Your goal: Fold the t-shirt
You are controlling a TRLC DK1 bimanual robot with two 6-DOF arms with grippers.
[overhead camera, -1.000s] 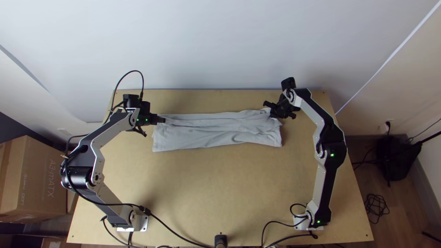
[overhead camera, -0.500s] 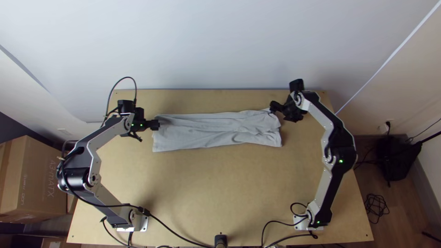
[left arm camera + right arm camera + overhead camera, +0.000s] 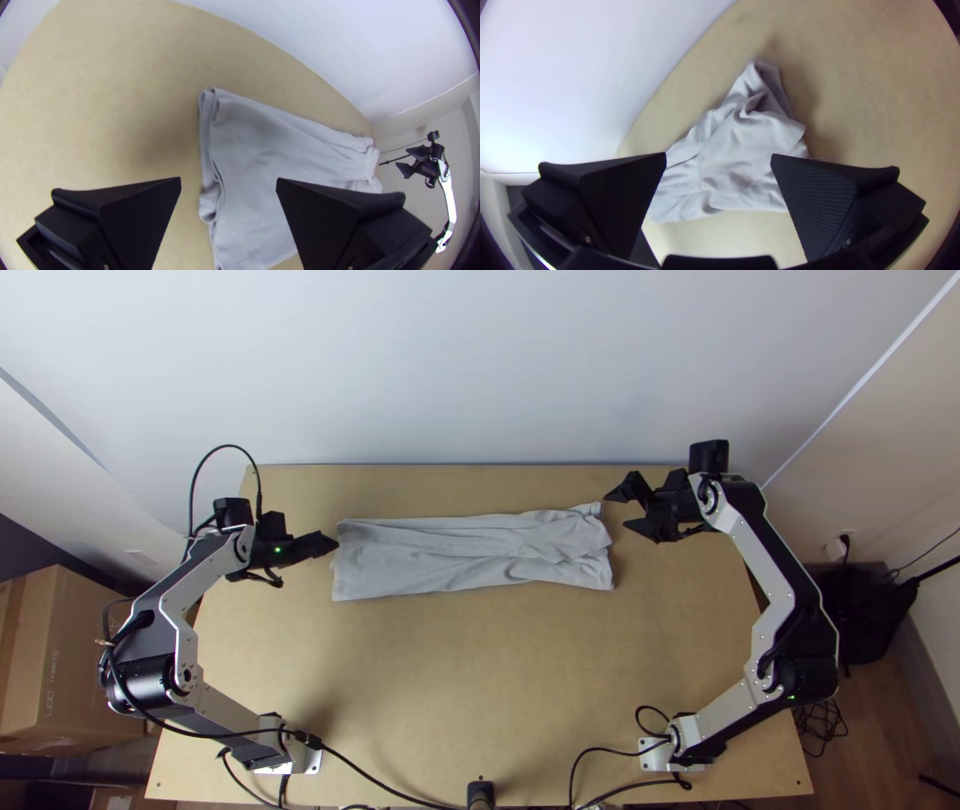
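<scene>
The t-shirt [image 3: 450, 560] lies as a folded, creased strip on the surface [image 3: 450, 670], between left pincer [image 3: 332, 543] and right pincer [image 3: 616, 512], both spread apart; a printed cardboard box [image 3: 90, 680] stands alongside.

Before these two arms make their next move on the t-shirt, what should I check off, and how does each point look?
1. Left gripper open and holding no cloth: ok.
2. Right gripper open and holding no cloth: ok.
3. T-shirt wholly on the table: ok, well inside the edges.
4. T-shirt folded into a long strip: ok, it lies crosswise between the two grippers.
5. Cloth smooth: not ok, there are creases along it and a rumpled end near the right gripper.
6. Hidden layers lying flat underneath: cannot tell.
</scene>
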